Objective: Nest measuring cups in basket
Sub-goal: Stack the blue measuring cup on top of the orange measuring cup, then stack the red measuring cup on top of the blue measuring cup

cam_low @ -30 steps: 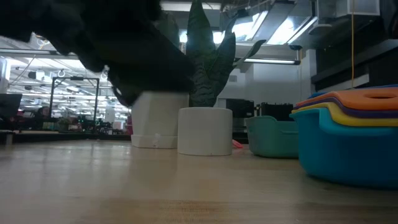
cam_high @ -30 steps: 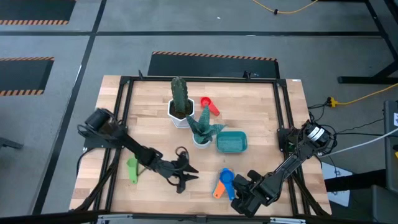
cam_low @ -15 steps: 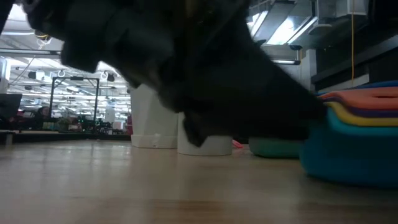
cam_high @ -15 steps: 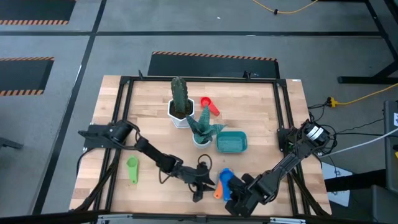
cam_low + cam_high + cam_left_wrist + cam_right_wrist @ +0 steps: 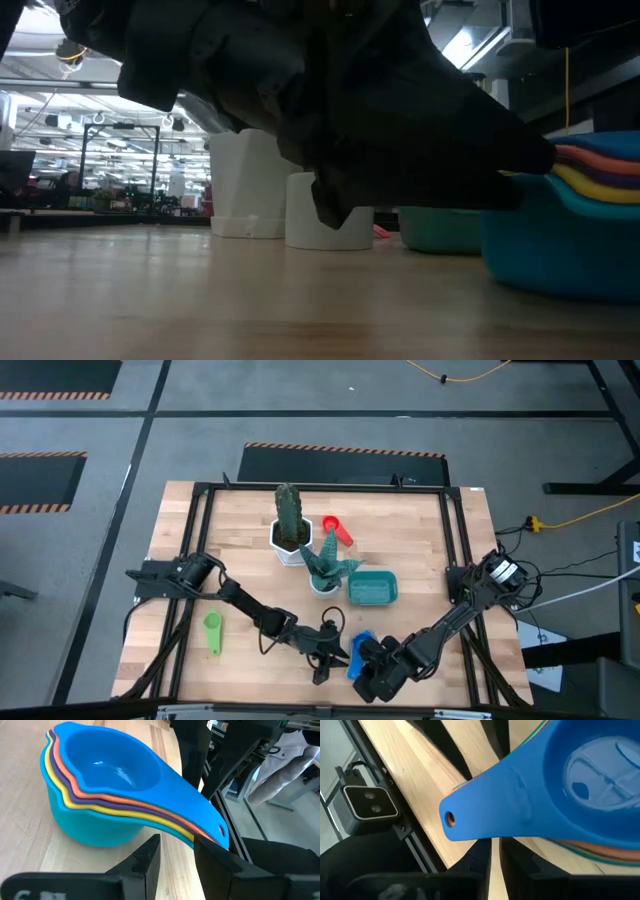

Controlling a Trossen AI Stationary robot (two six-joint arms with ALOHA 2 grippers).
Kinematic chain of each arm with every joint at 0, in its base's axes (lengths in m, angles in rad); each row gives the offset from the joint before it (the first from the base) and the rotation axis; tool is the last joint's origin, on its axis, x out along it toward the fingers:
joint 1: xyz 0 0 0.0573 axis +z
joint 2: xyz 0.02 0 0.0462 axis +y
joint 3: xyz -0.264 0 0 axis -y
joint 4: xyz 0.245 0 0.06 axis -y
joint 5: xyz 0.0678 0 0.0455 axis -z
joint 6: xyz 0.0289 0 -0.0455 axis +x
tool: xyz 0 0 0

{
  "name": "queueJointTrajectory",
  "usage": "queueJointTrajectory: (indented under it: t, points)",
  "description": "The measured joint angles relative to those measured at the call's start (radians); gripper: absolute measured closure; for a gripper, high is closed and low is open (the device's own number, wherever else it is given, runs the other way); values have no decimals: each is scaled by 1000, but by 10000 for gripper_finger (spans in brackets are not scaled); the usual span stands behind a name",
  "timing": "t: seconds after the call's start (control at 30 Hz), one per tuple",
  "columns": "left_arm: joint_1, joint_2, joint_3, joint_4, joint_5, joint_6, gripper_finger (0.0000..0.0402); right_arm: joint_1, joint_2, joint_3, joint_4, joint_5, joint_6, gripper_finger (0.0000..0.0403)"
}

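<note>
A nested stack of measuring cups (image 5: 360, 647), blue on top, stands on the table near the front edge, its handles (image 5: 200, 822) pointing toward that edge. My left gripper (image 5: 176, 856) is open just left of the stack, its fingertips low beside the handles. My right gripper (image 5: 492, 851) is shut at the handles' free end. A green cup (image 5: 212, 631) lies at the left and a red cup (image 5: 338, 529) at the back. The teal basket (image 5: 372, 588) sits on the table behind the stack. My right gripper's shut fingers (image 5: 479, 854) point slanting down at the free end of the stack's handles (image 5: 454, 822), just beneath the top blue handle. Whether they touch it, I cannot tell. My left gripper touches nothing that shows.
A white cactus pot (image 5: 290, 532) and a white pot with a leafy plant (image 5: 326, 572) stand to the left of the basket. Black frame rails (image 5: 455, 550) run along the table's sides. Bare wood lies between the green cup and my left arm.
My left gripper has swung toward the table's right edge and sunk a little, up to the stack of cups, then stopped. My right gripper has shifted toward the table's left edge, closing in on the handles' end and tipping. The blue cup has shifted over the orange one on the stack.
</note>
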Motion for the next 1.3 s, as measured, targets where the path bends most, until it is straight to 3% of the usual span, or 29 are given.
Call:
queueJointTrajectory:
  t: [0.3, 0.67, 1.07, 1.3]
  points:
    - [-1, 0, 0, 0, 0, 0, 292, 0, -14, 0, -9, -66, 7, 361]
    - [0, -52, 0, -59, 0, 16, 292, 1, -155, 0, -109, -76, -6, 361]
    - [-5, -398, -1, -535, -1, 219, 292, -9, -303, 0, -321, -75, -242, 361]
    - [-21, -621, -1, -764, -101, 237, 292, -21, -297, 0, -331, -75, -392, 361]
